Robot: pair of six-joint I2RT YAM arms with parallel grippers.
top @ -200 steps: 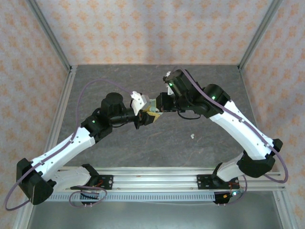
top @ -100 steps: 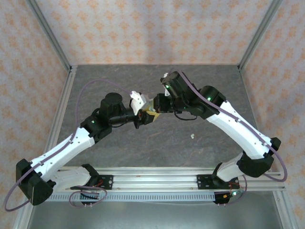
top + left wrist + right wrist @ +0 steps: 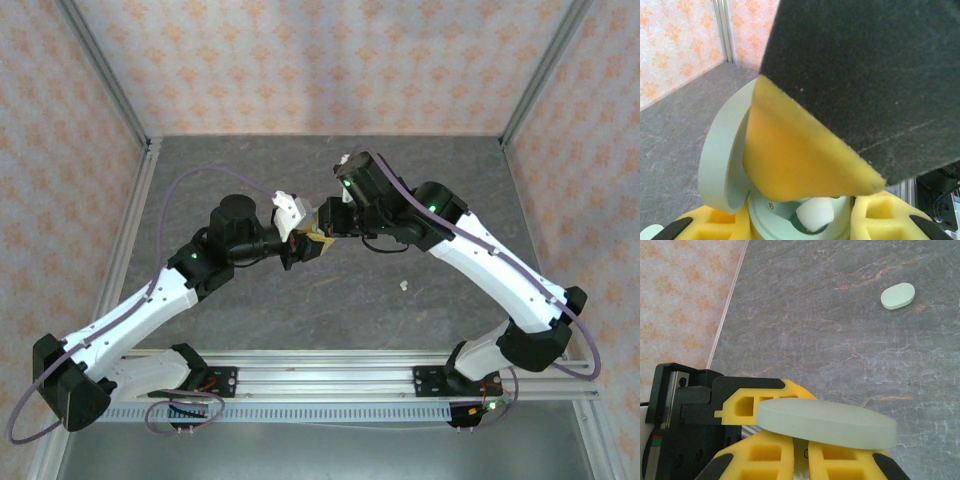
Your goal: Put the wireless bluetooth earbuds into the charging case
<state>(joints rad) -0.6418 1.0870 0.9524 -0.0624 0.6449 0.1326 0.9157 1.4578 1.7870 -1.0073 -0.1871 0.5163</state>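
Left gripper: clamps the open charging case. Right gripper: holds tips together just above the earbud lying in the case's well. Press straight down, gently, with case kept steady.

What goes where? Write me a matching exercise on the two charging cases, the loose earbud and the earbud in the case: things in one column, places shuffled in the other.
Things
1. open charging case
2. closed charging case
3. loose earbud
4. earbud in the case

Places
A. on the table beside the right arm
B. under the right end effector's yellow finger
C. between the left end effector's fingers
D. alone on the table, apart from both end effectors

Pairs: 1-C, 2-D, 3-A, 4-B
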